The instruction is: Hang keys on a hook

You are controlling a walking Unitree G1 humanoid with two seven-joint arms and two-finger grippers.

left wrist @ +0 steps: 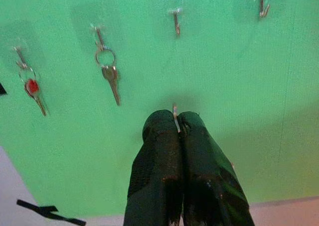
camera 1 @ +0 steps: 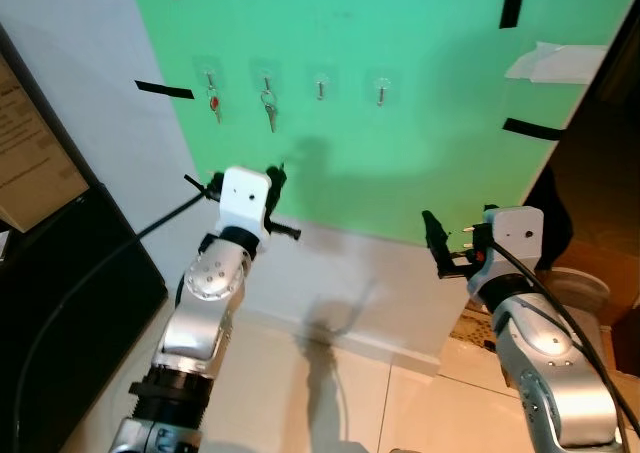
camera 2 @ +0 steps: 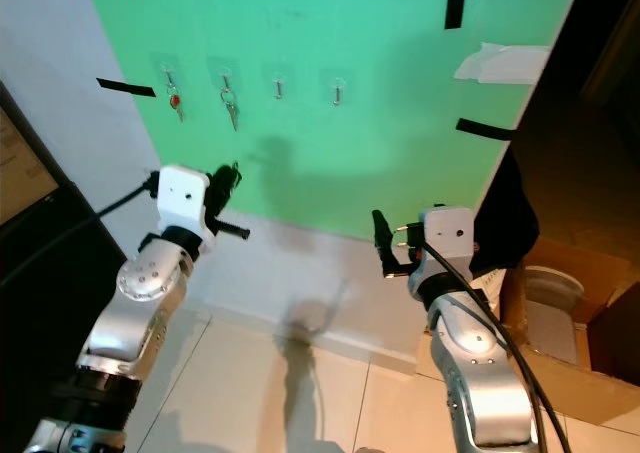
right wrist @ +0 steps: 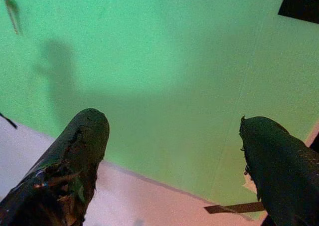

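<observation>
A green board (camera 1: 400,143) on the wall carries a row of small hooks. The leftmost hook holds a key with a red tag (camera 1: 214,103). A silver key on a ring (camera 1: 269,110) hangs from the hook beside it. The third hook (camera 1: 321,83) and fourth hook (camera 1: 381,86) are bare. My left gripper (left wrist: 175,123) is raised below the third hook (left wrist: 176,19), shut on a thin metal key (left wrist: 175,113) whose tip sticks out between the fingers. Lower on the right, my right gripper (right wrist: 174,131) is open and holds nothing.
A black cabinet (camera 1: 60,303) stands close on the left. An open cardboard box (camera 2: 570,303) sits on the floor at the right. Black tape strips (camera 1: 165,90) and a white paper (camera 1: 555,63) are stuck on the board. Pale tiled floor (camera 1: 330,393) lies below.
</observation>
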